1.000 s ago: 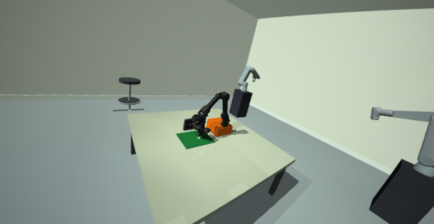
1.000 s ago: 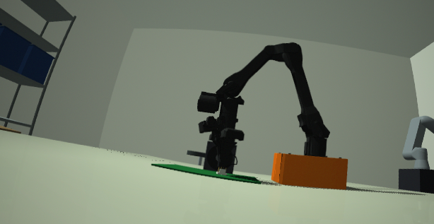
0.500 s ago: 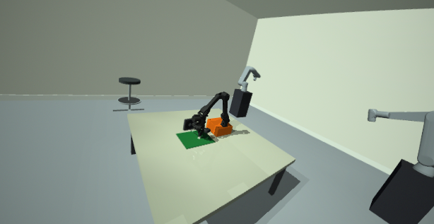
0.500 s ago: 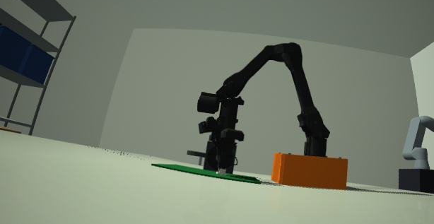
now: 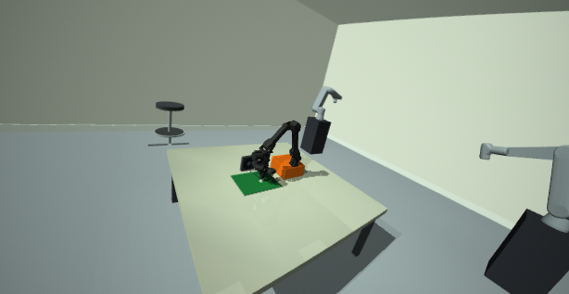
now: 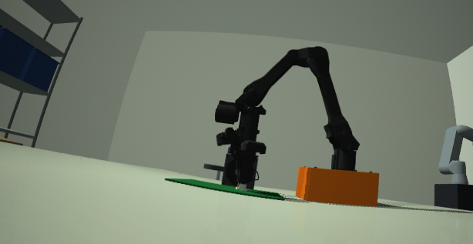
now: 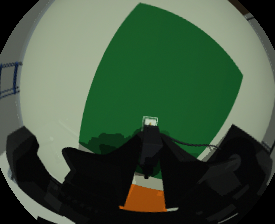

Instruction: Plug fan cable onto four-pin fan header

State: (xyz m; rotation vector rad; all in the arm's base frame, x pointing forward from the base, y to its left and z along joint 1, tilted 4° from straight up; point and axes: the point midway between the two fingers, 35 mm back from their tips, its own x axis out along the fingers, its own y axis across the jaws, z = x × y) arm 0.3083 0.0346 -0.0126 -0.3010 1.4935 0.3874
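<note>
Pale counter [image 5: 306,223] [image 6: 115,208] [image 7: 48,80] below; orange block [image 5: 293,172] [image 6: 339,187] [image 7: 144,198] beside the end effector [image 5: 262,177] [image 6: 242,183] [image 7: 149,131]; green board [image 5: 252,187] [image 6: 208,185] [image 7: 158,65] beneath it. Its fingers clamp the dark cable plug [image 7: 150,142], at the white header [image 5: 260,181] [image 6: 237,188] [image 7: 150,121]; seating depth unclear.

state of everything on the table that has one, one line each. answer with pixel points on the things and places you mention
gripper [image 6: 242,183] [image 7: 150,135]: closed on the black plug
black plug [image 7: 150,137]: between the fingers, at the white header; seating depth can't be told
white header [image 7: 150,120]: upper part visible, plug right up against it in view
cable [image 7: 190,142]: trailing off to one side, curved
green board [image 5: 250,186] [image 6: 200,184] [image 7: 153,65]: lying flat
orange block [image 5: 293,172] [image 6: 339,187] [image 7: 144,198]: arm mounted on top
</note>
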